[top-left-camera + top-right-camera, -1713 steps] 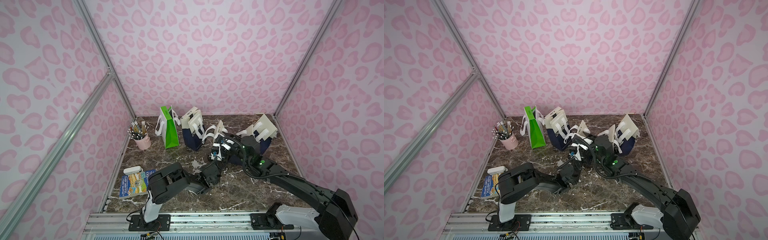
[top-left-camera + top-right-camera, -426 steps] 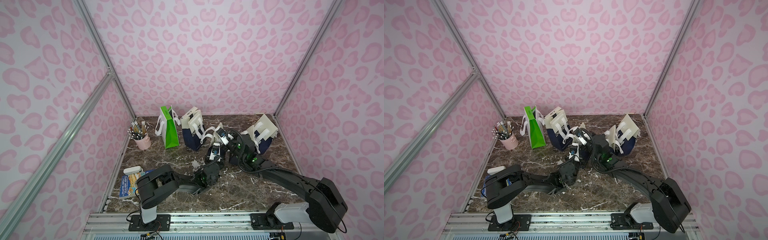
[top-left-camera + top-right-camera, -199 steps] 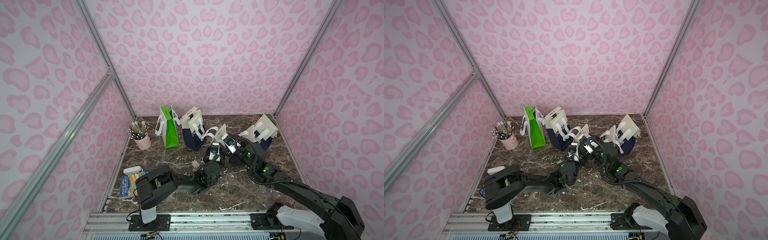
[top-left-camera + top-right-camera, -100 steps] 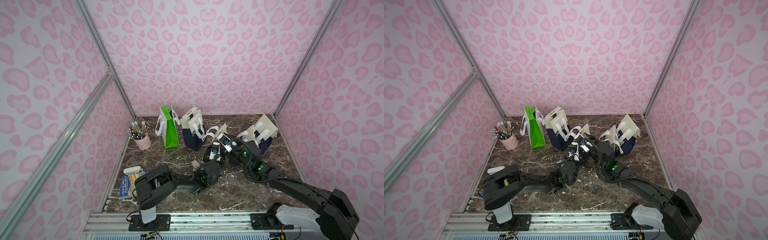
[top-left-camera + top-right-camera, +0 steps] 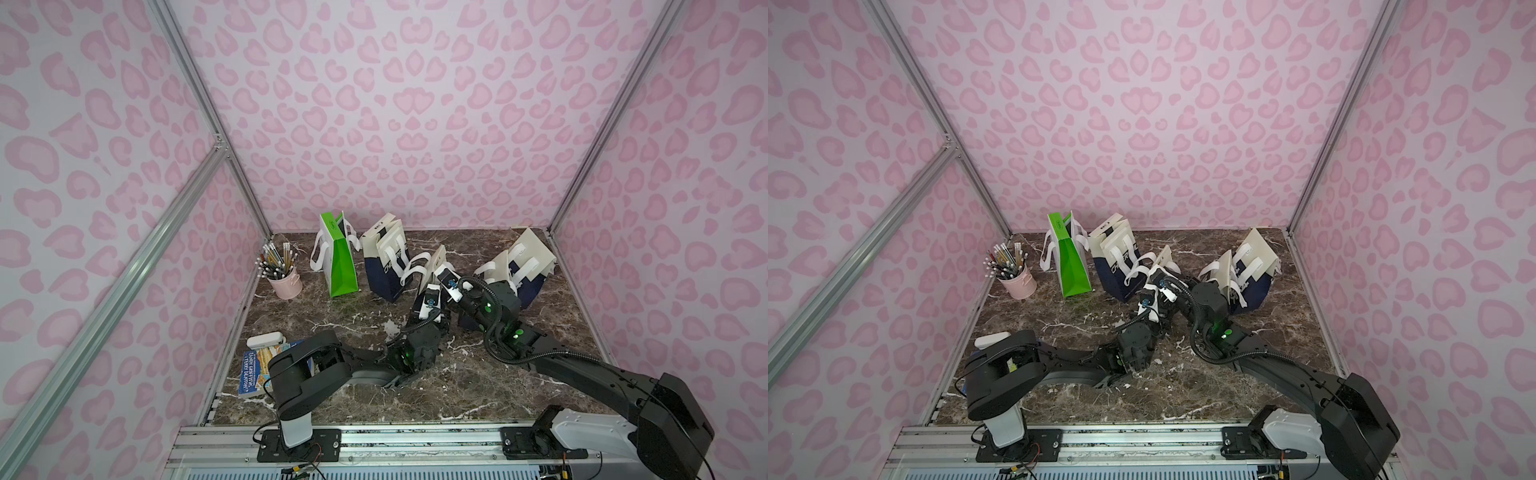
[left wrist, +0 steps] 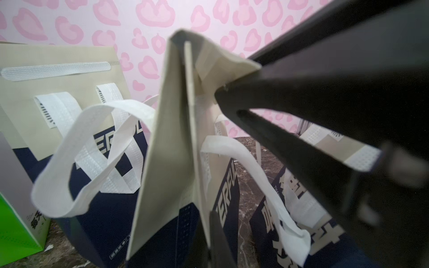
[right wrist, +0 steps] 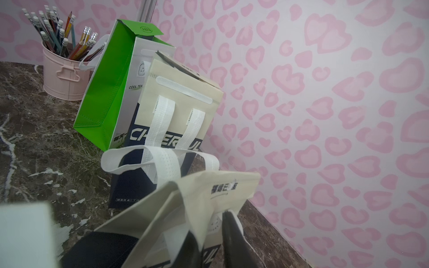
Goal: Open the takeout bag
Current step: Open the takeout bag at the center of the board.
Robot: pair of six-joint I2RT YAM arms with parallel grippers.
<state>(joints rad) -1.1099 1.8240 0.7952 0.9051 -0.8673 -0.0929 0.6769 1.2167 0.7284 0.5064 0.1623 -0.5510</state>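
The takeout bag (image 5: 438,259), cream over navy, is standing mid-table (image 5: 332,328) in both top views (image 5: 1165,257), between one matching bag (image 5: 384,266) to its left and another (image 5: 528,257) to its right. The left fingers (image 6: 216,234) are staying clamped on its near panel. The right fingers (image 7: 232,234), wide apart a second ago, are now closing onto the folded top flap (image 7: 209,190). With both sides gripped, the mouth, still looking shut, is probably ready for pulling apart.
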